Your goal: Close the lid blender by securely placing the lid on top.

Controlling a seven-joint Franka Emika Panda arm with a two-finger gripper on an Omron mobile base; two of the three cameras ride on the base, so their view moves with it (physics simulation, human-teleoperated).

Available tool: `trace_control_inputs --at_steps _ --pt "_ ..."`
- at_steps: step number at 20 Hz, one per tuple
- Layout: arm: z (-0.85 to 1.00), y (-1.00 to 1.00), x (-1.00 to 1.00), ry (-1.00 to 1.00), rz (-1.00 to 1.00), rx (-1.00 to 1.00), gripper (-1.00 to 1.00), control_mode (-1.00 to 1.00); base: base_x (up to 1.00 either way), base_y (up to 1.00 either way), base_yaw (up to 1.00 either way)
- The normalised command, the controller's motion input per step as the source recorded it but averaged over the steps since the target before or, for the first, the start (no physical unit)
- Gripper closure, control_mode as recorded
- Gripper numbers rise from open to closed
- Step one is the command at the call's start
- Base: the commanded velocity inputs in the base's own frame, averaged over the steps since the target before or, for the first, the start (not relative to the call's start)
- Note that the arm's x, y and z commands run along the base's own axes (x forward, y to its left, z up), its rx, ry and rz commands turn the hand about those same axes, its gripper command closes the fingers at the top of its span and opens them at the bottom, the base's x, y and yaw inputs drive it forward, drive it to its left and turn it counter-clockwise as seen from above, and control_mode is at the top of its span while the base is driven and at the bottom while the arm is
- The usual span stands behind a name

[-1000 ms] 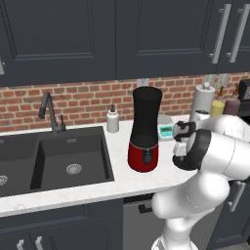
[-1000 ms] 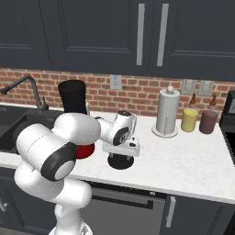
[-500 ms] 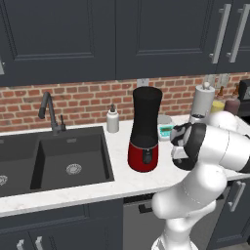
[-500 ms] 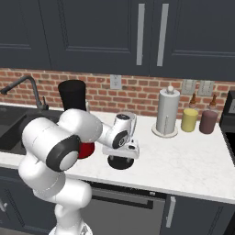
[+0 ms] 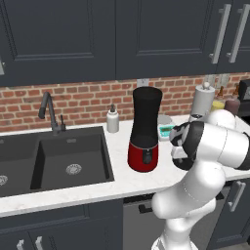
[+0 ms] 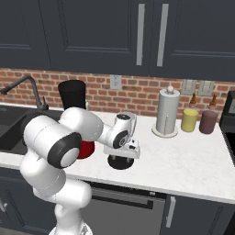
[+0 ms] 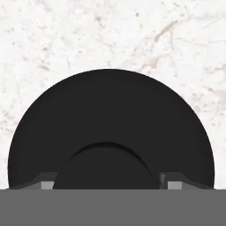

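**Gripper closed on the lid beside the blender**

The lid (image 7: 110, 128) is lying flat on the marble counter (image 6: 183, 165), just to the right of the blender (image 5: 145, 129) as the arm faces it, and apart from its red base. That placement is making sense of the arm's posture: the white arm is folding low over the counter so that the gripper (image 6: 120, 156) is pointing straight down at the disc, close above it.

In the hand view the lid's raised centre is sitting between the two finger tips (image 7: 174, 180), which are showing at either side of that knob with the gap between them spanning it. The claw is therefore standing closed in on the centre, and is gripping it from both sides; whether the tips are touching the disc's flat surface I cannot tell. The likely reason for this alignment is that the knob is the only part of the flat disc that two fingers can pinch.

The blender's black jar is standing upright with its top uncovered, well above the lid's present level, beside the soap bottle (image 5: 113, 120). So the task is at its grasping step: a lift clear of the jar's rim, then a level seating on top seem to be what is remaining
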Motion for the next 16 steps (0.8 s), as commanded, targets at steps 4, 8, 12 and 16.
trace_control_inputs --at_steps 4,8,12,16 --pt "0.0 0.05 0.0 0.0 0.0 0.0 1.0 -1.0 0.0 0.0 0.0" --pt "0.0 0.0 0.0 0.0 0.0 0.0 1.0 -1.0 0.0 0.0 0.0" --pt "0.15 0.0 -0.06 -0.01 0.0 0.0 1.0 -1.0 0.0 0.0 0.0" --pt "0.6 -0.01 -0.29 0.0 0.0 0.0 1.0 -1.0 0.0 0.0 0.0"
